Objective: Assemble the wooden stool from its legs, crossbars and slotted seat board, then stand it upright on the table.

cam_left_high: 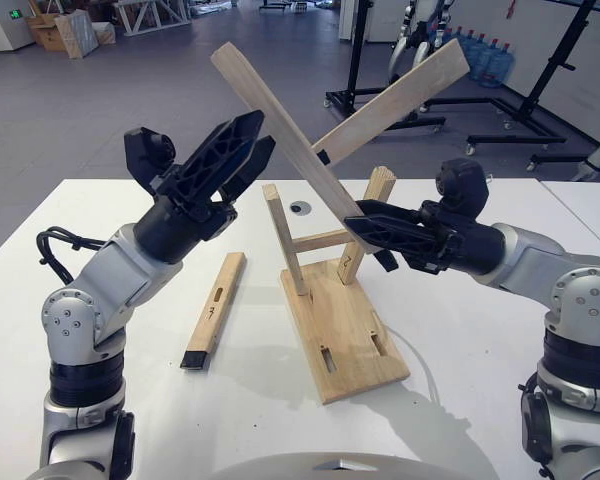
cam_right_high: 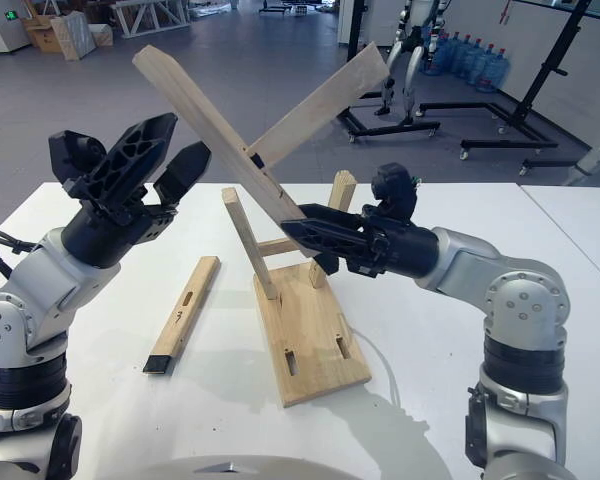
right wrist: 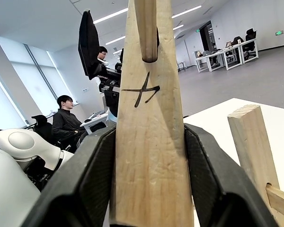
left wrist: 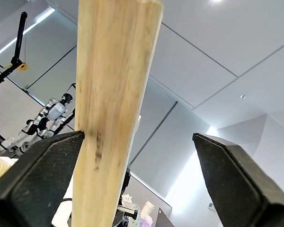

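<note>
Nearest, the board (cam_left_high: 352,338) is lying flat on the white table (cam_left_high: 470,350). It is a pale rectangular plank of smooth wood with two narrow slots showing in its near half. At its 9 o'clock the loose leg (cam_left_high: 215,308) is lying flat and apart from it, a slim slotted bar with a dark cap on the near end.

At the board's 12 o'clock end the upright legs (cam_left_high: 285,240) are standing in it, with the low crossbar (cam_left_high: 320,241) joining them. The far one is partly hidden.

Just beyond, the right gripper (cam_left_high: 365,218) is clamping its black fingers on the held leg (cam_left_high: 280,125), near its lower end. That leg is slanting up toward 11 o'clock, and the fingers are covering much of its foot. The raised crossbar (cam_left_high: 400,95) is branching from it toward 1 o'clock; their joint is hard to make out.

Farther up, the left gripper (cam_left_high: 262,130) is gaping wide just short of the held leg's upper part. The wood is sitting just beyond both fingertips, and gripped by neither.
</note>
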{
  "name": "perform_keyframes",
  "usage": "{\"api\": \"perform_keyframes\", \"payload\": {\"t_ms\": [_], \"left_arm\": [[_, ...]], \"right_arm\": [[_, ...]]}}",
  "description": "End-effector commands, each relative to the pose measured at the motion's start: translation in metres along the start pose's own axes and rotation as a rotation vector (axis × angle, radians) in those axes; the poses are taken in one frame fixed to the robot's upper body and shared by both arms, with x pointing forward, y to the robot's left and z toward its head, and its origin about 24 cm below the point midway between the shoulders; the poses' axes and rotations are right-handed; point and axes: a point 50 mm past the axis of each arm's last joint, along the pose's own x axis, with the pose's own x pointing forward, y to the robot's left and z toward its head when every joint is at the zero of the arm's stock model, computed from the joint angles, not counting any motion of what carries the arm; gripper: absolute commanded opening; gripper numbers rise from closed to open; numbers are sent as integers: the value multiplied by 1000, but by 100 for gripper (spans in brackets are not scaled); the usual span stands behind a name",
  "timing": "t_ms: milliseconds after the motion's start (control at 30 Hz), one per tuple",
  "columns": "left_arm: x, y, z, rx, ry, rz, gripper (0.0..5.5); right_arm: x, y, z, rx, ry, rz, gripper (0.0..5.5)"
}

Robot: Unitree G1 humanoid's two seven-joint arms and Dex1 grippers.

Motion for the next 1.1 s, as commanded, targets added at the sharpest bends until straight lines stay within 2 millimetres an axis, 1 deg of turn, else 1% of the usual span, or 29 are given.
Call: {"api": "perform_keyframes", "payload": {"t_ms": [33,167,333,567,933,1033,1100], "left_arm": [[7,-3,-4,26,50,-2,423],[5,-1,-7,35,64,12,423],[8,-2,-5,47,56,9,423],[16,-5,10,13,-34,-33,423],[13,-1,2,5,21,13,423],[11,3,4,-4,8,36,369],[10,5,4,-9,5,51,344]], "right_arm": [[6,6,0,-8,-9,39,205],[3,4,8,-15,-37,21,205],[7,8,-4,6,6,43,205],[8,7,-11,26,16,52,205],[11,7,-9,26,-3,61,205],[11,6,-8,27,-5,60,205],[11,7,-9,28,-2,61,205]]}}
